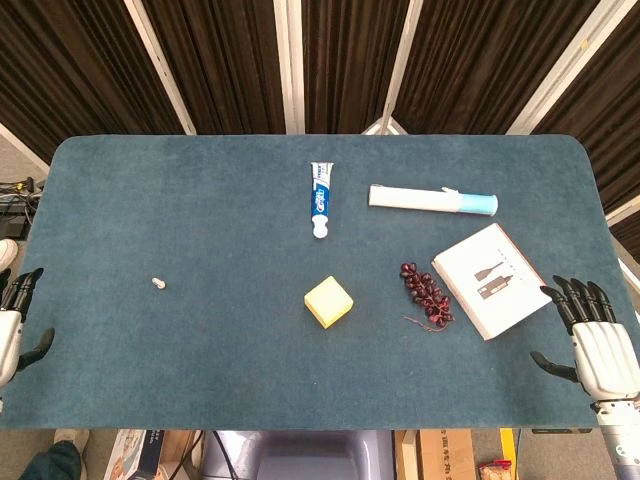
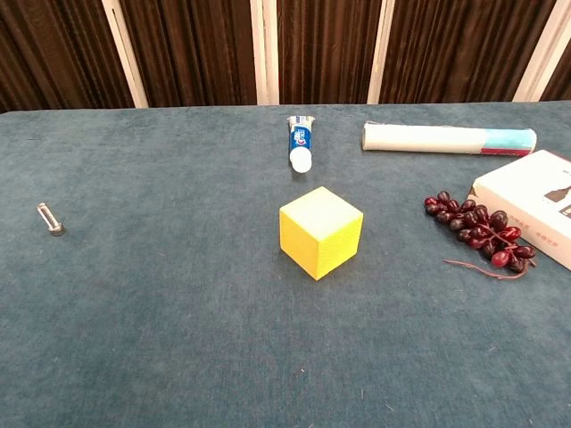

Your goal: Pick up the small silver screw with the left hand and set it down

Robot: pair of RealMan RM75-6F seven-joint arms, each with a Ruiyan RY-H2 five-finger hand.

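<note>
Screw (image 1: 158,283) lies on bench (image 1: 200,200), well right of left hand (image 1: 12,325) at the edge; hand empty, fingers apart.

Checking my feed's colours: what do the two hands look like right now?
Both match: the right hand has a pale silver-white ribbed palm block, glossy black fingers and a black thumb, above a grey wrist cuff. The left hand is cut off by the frame edge, showing the same black fingers and pale body. No cables or markings visible.
</note>
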